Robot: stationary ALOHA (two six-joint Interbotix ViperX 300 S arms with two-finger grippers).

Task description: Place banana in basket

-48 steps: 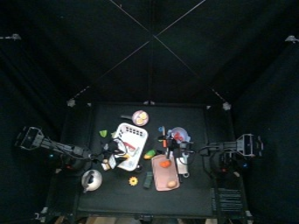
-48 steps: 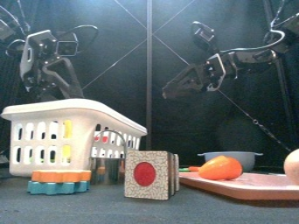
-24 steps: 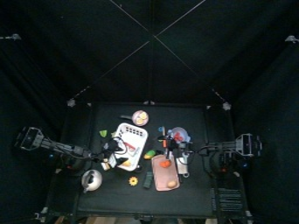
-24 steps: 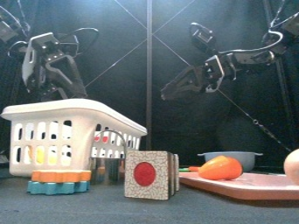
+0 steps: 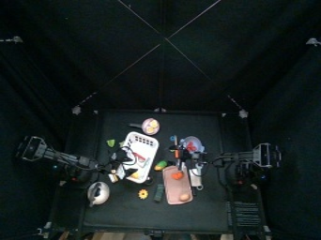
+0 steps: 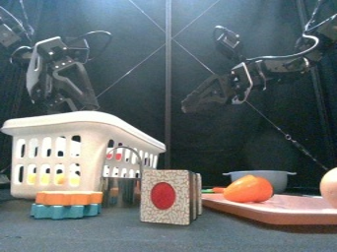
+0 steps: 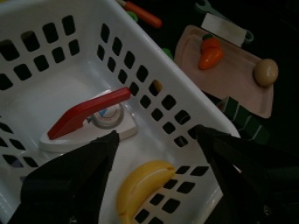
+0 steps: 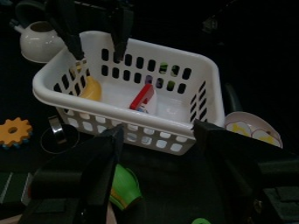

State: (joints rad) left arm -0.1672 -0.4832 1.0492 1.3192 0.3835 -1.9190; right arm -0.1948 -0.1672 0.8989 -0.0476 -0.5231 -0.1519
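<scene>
The table (image 5: pixel 126 217) carries a crowd of things, the white basket (image 6: pixel 79 148) being the largest, standing toward the table's left edge. The banana (image 7: pixel 146 185) lies on the basket's floor against one wall, beside a red-handled item (image 7: pixel 89 112); in the right wrist view the banana (image 8: pixel 91 89) shows yellow at one end of the basket (image 8: pixel 140 96). Toward the right edge lies a pinkish tray (image 6: pixel 283 209) with an orange carrot-like piece (image 6: pixel 247 189) on it and a pale rounded thing (image 6: pixel 329 187) at its end; a small grey pot (image 6: pixel 263 178) stands behind it. Near the front edge, a card block with a red disc (image 6: pixel 166 196) stands upright just beside the basket, and an orange-and-teal toothed piece (image 6: pixel 67 205) lies on the table in front of the basket.

The left gripper (image 7: pixel 152 153) hangs above the basket, its fingers spread wide and holding nothing. The right gripper (image 8: pixel 158 144) hovers raised over the table's right side, fingers likewise wide apart and empty
</scene>
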